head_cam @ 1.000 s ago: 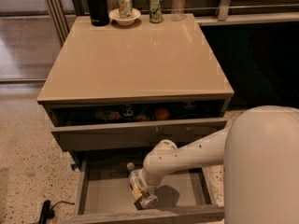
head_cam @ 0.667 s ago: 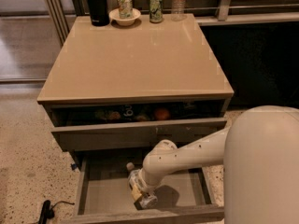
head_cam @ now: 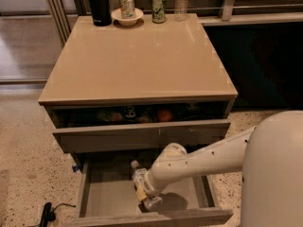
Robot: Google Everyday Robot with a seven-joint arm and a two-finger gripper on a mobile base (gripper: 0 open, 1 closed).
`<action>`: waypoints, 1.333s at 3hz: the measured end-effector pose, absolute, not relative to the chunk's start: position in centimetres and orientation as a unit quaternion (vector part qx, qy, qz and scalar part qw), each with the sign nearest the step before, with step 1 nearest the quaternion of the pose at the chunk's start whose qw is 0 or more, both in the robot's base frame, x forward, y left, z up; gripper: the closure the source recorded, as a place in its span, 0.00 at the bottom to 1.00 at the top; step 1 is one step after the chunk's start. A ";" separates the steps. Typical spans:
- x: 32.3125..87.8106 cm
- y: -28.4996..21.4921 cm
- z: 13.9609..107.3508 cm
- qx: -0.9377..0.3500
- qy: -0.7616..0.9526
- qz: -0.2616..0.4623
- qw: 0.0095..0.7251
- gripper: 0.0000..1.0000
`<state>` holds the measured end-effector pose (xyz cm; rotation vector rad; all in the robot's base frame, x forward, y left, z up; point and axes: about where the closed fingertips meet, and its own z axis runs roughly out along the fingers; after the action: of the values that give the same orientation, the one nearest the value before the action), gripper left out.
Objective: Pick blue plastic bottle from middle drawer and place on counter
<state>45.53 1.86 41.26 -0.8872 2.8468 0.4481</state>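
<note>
Grey-brown middle drawer holds the end effector, clasped around the tilted blue plastic bottle.

In the open middle drawer the blue plastic bottle sits tilted, white cap toward the back, my jaws around its body.

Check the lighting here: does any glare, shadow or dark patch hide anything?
Camera view: a soft sheen lies on the counter, hiding nothing. The upper drawer is dark inside and its contents are hard to read. In the middle drawer, the gripper is at the blue plastic bottle, and the arm's shadow falls on the drawer floor beside it.
</note>
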 end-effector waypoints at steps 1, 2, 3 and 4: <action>45.8 1.0 41.9 -0.283 0.944 0.153 0.079 1.00; 46.1 0.4 43.0 -0.287 0.941 0.151 0.094 1.00; 46.3 0.0 44.3 -0.298 0.939 0.143 0.099 1.00; 46.0 -0.7 46.7 -0.325 0.931 0.128 0.104 1.00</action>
<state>45.97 -0.68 46.72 -0.9585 2.7462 0.3780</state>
